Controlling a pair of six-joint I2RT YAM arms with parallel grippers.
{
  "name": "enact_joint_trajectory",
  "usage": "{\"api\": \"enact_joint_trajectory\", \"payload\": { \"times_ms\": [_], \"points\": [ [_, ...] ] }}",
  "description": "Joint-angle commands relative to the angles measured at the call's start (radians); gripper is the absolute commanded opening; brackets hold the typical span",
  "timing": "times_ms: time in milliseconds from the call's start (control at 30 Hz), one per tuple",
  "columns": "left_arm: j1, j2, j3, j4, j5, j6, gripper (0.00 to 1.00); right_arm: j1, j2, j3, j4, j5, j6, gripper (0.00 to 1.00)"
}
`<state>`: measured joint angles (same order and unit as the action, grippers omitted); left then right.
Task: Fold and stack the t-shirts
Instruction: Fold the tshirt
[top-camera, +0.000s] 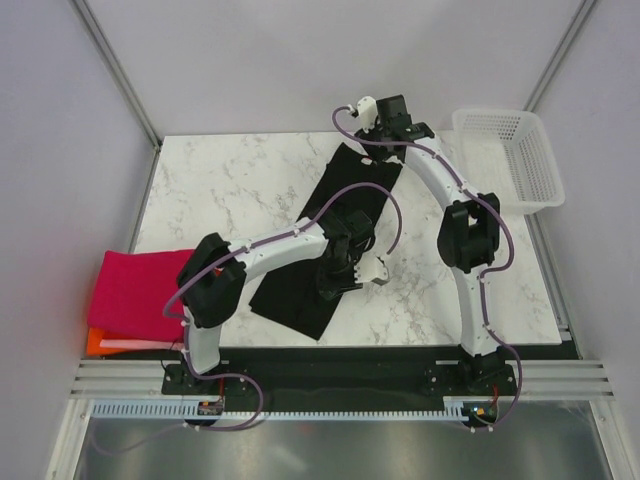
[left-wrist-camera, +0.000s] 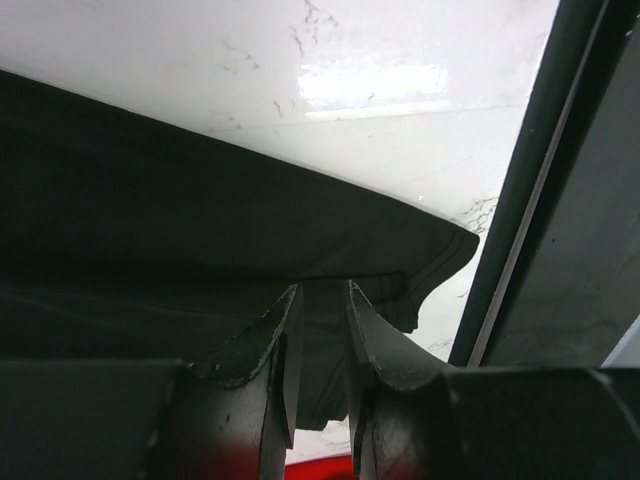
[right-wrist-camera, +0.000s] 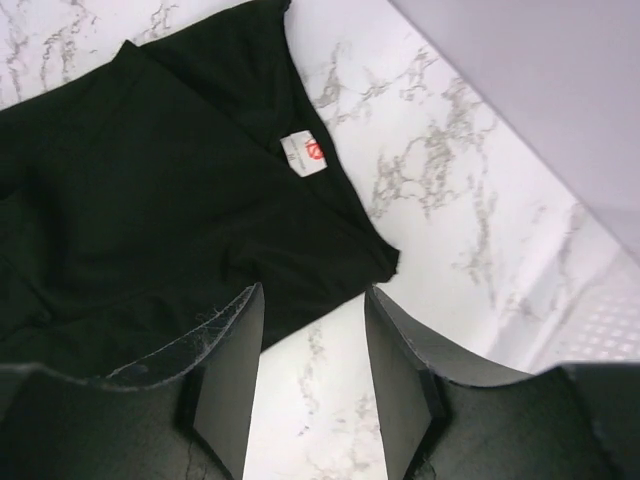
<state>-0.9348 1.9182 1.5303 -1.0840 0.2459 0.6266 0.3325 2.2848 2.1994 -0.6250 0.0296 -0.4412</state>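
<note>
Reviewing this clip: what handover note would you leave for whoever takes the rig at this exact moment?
Left gripper: partly shut, holding nothing, over the black t-shirt, toward its near end.
Right gripper: open, holding nothing, over the collar edge at the far end.
The black t-shirt lies as a long diagonal strip on the table. The folded pink t-shirt sits at the table's left edge on top of an orange one.
Done: pink and orange stacked; black looks narrowed lengthwise.
Left: finish folding black and put it on the stack.
</note>
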Motion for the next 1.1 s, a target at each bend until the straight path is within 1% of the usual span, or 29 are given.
{"api": "enact_joint_trajectory", "payload": {
  "times_ms": [0,67,200,467,700,833,1067],
  "points": [
    [0.005,0.011,-0.042,0.044,-0.02,0.027,0.29,-0.024,0.056,0.0,-0.019,-0.082,0.117,0.52],
    [0.007,0.021,-0.064,0.068,-0.011,0.018,0.29,-0.036,0.073,0.0,-0.025,-0.097,0.13,0.49],
    [0.005,0.05,-0.091,0.098,0.016,0.002,0.29,-0.059,0.113,0.0,-0.03,-0.129,0.14,0.48],
    [0.007,0.143,-0.032,0.107,0.055,-0.005,0.28,-0.078,0.2,0.029,-0.033,-0.161,0.156,0.48],
    [0.002,0.255,0.12,0.073,0.121,-0.008,0.28,-0.079,0.326,0.12,-0.042,-0.206,0.193,0.51],
    [-0.007,0.327,0.214,0.042,0.145,-0.007,0.28,-0.079,0.38,0.21,-0.051,-0.226,0.214,0.54],
    [-0.03,0.412,0.393,-0.022,0.165,-0.007,0.28,-0.082,0.42,0.309,0.028,-0.255,0.259,0.62]
  ]
}}
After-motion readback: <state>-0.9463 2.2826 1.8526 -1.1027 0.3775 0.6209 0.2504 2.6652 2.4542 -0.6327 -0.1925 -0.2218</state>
